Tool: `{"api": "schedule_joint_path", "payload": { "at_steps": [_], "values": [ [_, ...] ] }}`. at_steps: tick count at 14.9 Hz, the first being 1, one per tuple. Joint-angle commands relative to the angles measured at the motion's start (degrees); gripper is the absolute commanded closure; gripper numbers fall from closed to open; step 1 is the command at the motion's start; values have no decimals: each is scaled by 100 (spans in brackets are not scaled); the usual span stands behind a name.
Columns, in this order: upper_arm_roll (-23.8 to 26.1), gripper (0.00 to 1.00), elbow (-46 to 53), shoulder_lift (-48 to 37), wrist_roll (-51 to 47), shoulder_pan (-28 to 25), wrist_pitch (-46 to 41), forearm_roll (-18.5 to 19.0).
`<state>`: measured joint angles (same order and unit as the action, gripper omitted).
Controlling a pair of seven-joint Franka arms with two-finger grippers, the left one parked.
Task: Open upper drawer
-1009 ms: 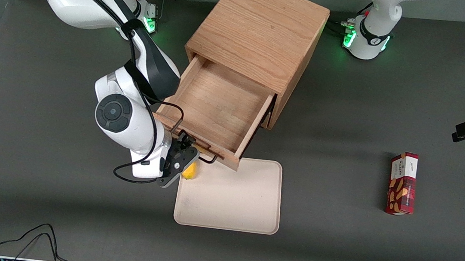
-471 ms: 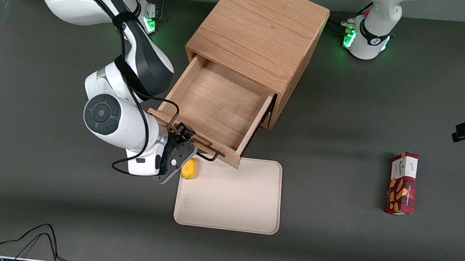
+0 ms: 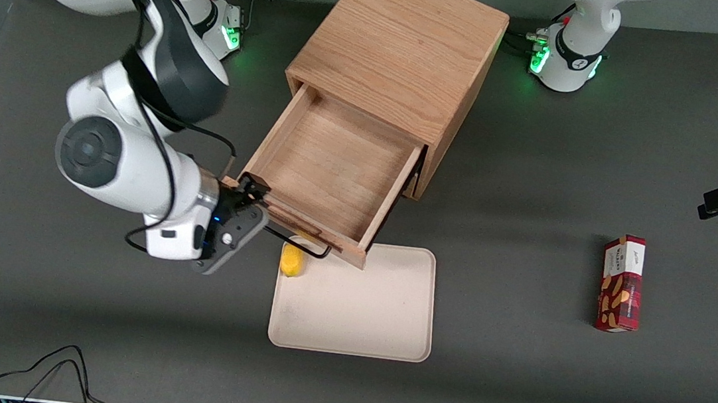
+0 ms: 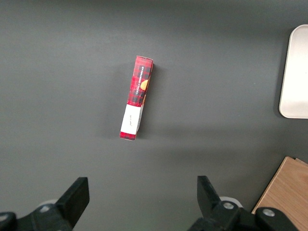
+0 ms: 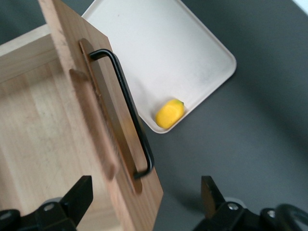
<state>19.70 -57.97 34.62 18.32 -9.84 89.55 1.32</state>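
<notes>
The upper drawer [image 3: 329, 165] of the oak cabinet [image 3: 401, 52] stands pulled far out and its wooden box is empty. Its black wire handle [image 3: 307, 247] juts over the corner of the tray. My right gripper [image 3: 253, 192] is open and empty at the end of the drawer front that lies toward the working arm's side, clear of the handle. In the right wrist view the drawer front [image 5: 72, 57] and handle [image 5: 127, 101] run away from the gripper [image 5: 147, 199], whose jaws stand wide apart with the corner of the front between them, touching neither.
A beige tray [image 3: 360, 315] lies in front of the drawer, with a small yellow fruit [image 3: 291, 261] in the corner nearest the handle. A red snack box [image 3: 621, 282] lies toward the parked arm's end. Cables [image 3: 14, 372] trail along the table's near edge.
My gripper has left the handle and slid along the drawer front toward the working arm's end, the arm swinging outward. The drawer has come out slightly further.
</notes>
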Motion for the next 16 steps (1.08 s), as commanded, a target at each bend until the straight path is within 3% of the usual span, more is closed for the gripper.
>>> {"api": "schedule_joint_path", "payload": {
  "at_steps": [1,6,11,14,16],
  "values": [
    [-18,0,-153,-533,40,52,-236,149],
    [-18,0,-1056,-1499,-13,412,-544,158],
    [34,0,-2770,-2967,-495,1307,-404,79],
    [43,0,-3290,-3495,-610,1826,-342,62],
    [61,1,-3414,-3611,-663,2169,-245,-174]
  ]
}}
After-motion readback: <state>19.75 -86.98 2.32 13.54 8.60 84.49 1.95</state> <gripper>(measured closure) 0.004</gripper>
